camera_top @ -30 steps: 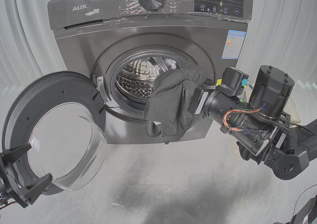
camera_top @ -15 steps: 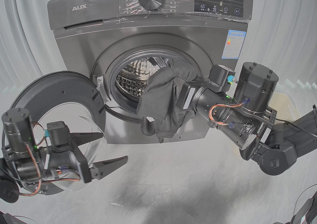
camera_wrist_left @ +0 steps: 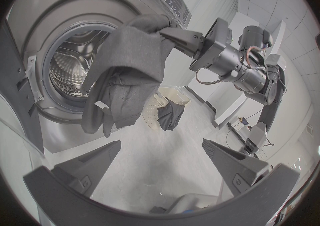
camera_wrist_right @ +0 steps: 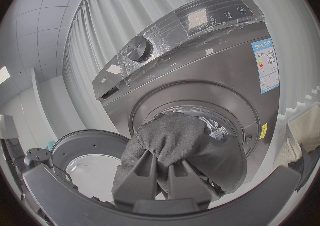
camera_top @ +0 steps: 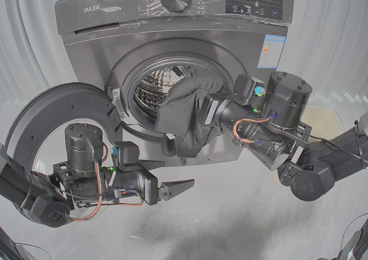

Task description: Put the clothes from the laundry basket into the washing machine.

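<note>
Grey floor (camera_top: 230,214). Right tool (camera_wrist_right: 161,162) holds dark cloth garment (camera_top: 184,107) at grey washing machine (camera_top: 99,53) mouth; second garment (camera_wrist_left: 170,116) in cream basket (camera_wrist_left: 150,111); left tool (camera_top: 178,173) wide.

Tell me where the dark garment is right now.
In the head view, the dark garment hangs from the right hand at the right side of the washing machine's open drum mouth, drooping in front of its lower rim.

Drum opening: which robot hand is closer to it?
Right. The right hand holds dark clothing just before the drum opening; the left hand hangs lower, open, near the door.
</note>
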You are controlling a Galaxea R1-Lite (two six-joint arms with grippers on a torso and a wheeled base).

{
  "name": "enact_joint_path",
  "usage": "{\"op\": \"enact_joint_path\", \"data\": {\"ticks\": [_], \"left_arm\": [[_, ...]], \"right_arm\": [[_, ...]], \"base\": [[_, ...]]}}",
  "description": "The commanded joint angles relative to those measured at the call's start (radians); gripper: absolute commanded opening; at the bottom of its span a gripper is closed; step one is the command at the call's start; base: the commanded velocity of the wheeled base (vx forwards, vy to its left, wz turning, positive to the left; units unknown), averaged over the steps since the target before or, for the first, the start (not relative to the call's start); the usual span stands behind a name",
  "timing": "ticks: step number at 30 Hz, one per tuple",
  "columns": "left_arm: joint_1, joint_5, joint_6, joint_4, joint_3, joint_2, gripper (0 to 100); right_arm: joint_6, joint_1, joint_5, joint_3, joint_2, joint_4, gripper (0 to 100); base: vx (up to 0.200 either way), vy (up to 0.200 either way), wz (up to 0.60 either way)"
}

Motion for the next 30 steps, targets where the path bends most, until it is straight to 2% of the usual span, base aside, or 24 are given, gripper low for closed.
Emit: {"op": "enact_joint_path", "data": {"ticks": [1, 5, 18, 25, 30], "left_arm": [[0.004, 0.006, 0.002, -0.060, -0.007, 0.101, 100], [0.009, 0.011, -0.007, -0.148, -0.007, 0.152, 100], [0.027, 0.018, -0.004, -0.203, -0.101, 0.296, 100], [0.053, 0.034, -0.007, -0.312, -0.155, 0.369, 100], [0.044, 0.034, -0.009, -0.336, -0.159, 0.359, 100]], "right_arm": [[0.000, 0.000, -0.002, -0.008, 0.003, 0.000, 0], [0.000, 0.000, -0.002, -0.007, 0.001, -0.001, 0], [0.002, 0.005, 0.001, 0.001, 0.001, -0.015, 0], [0.000, 0.013, 0.000, 0.003, 0.001, -0.033, 0], [0.000, 0.011, -0.002, 0.003, 0.005, -0.033, 0]], "base": [[0.000, 0.000, 0.00], [0.000, 0.000, 0.00], [0.000, 0.000, 0.00], [0.000, 0.000, 0.00], [0.000, 0.000, 0.00]]}}
